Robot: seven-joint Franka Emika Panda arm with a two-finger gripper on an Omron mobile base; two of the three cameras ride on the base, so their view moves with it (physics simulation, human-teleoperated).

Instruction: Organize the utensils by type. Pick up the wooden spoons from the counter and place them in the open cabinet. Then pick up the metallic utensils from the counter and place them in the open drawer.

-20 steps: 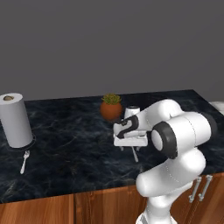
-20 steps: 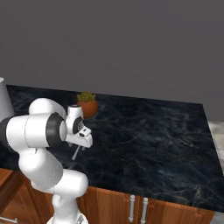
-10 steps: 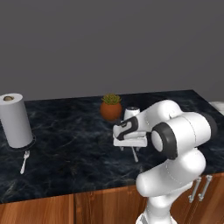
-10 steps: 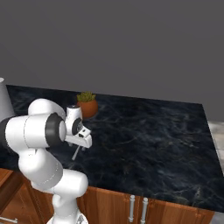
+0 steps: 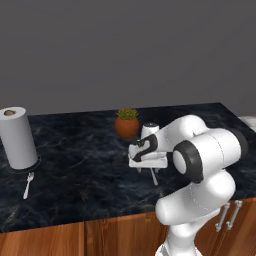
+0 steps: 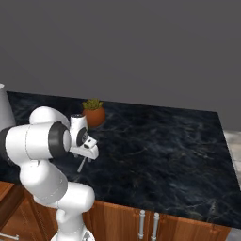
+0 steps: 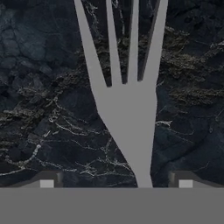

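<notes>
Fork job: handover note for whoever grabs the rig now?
Gripper: open, low over the counter, fingertips either side of a fork; not closed on it.
Second fork lies on the counter by the paper towel roll.
Potted plant stands behind the gripper.
Done: cannot tell from these views.
Left: close on this fork, carry it to the drawer, then fetch the other fork.

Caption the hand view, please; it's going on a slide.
Open gripper poised over a silver fork lying on the black marble counter, tines pointing away.
</notes>
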